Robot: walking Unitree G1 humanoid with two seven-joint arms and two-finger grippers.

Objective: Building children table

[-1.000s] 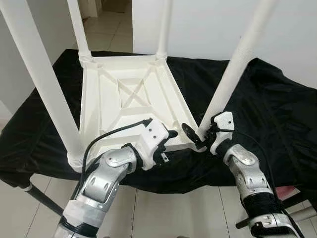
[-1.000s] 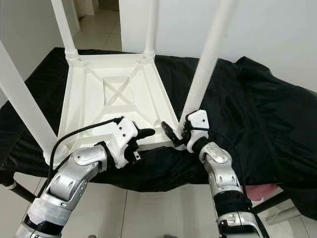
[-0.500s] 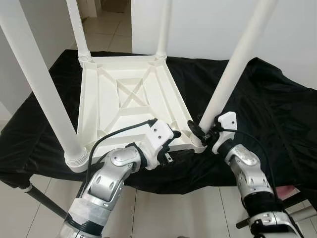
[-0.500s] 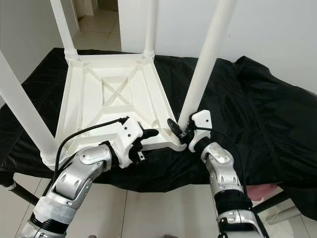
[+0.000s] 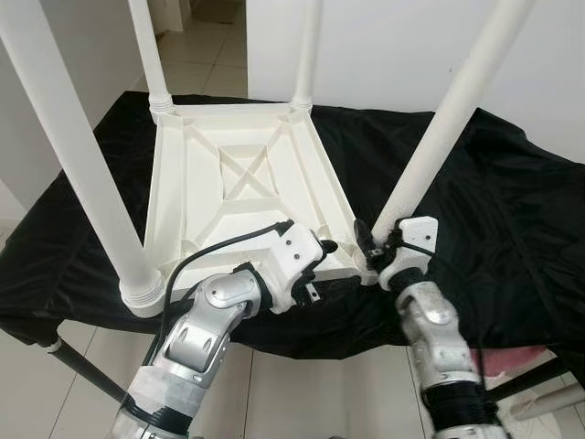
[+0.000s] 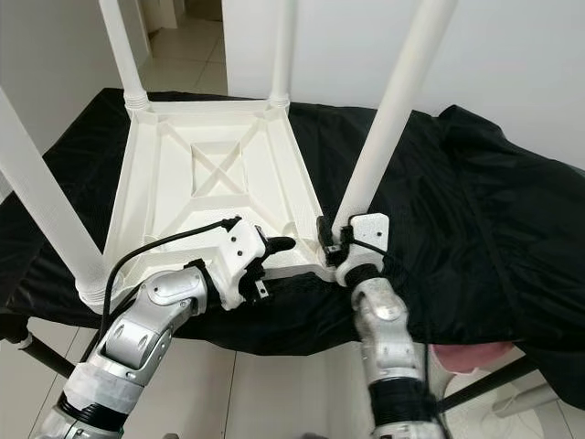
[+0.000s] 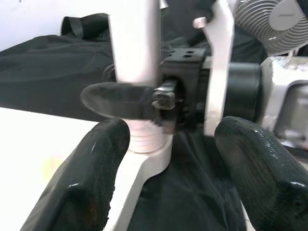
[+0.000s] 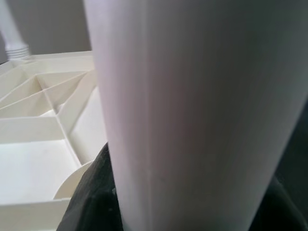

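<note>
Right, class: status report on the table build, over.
Right pincer clamped on near-right leg base. Left pincer open, at upturned tabletop edge. All four legs up. Nothing obstructing.

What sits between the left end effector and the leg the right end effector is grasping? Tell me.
Just a corner of the white tabletop and a black finger of the right gripper separate the left end effector from the near right leg, seen in the left eye view.

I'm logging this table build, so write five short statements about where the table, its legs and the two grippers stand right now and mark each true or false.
1. The white table lies upside down on the black cloth. True.
2. Only two legs stand in the table's corners. False: four legs stand up from it.
3. The right gripper is at the base of the near right leg. True.
4. The left gripper is clamped on the far left leg. False: it is open, at the table's near edge.
5. The cloth is red. False: it is black.
</note>
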